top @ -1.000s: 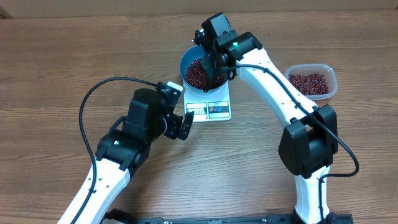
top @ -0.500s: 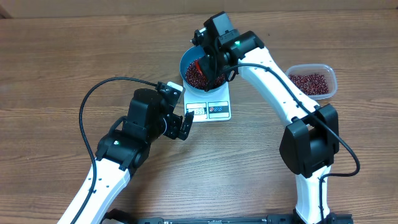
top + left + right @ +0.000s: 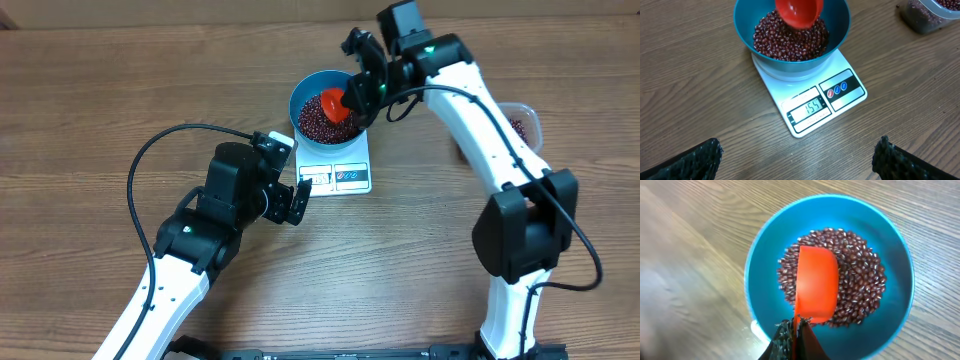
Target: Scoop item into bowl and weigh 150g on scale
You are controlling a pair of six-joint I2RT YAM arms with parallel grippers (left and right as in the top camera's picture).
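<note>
Now | right hand (image 3: 796, 332) pinched shut on red scoop (image 3: 815, 287) above beans (image 3: 860, 280) in blue bowl (image 3: 760, 275) on scale (image 3: 807, 100) | left hand (image 3: 297, 200) wide apart, 8 o'clock of scale, over bench (image 3: 100, 80)

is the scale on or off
On: the scale shows dark digits on its display, 154, with the bowl of beans resting on it.

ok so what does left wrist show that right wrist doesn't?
Left wrist only: the scale under the bowl, its display reading 154, the clear tub at top right, and the open left claw. Right wrist only: the right claw shut on the red scoop, plus the bowl's full rim. Both: the bowl, the beans heaped in it, the scoop over them.
</note>
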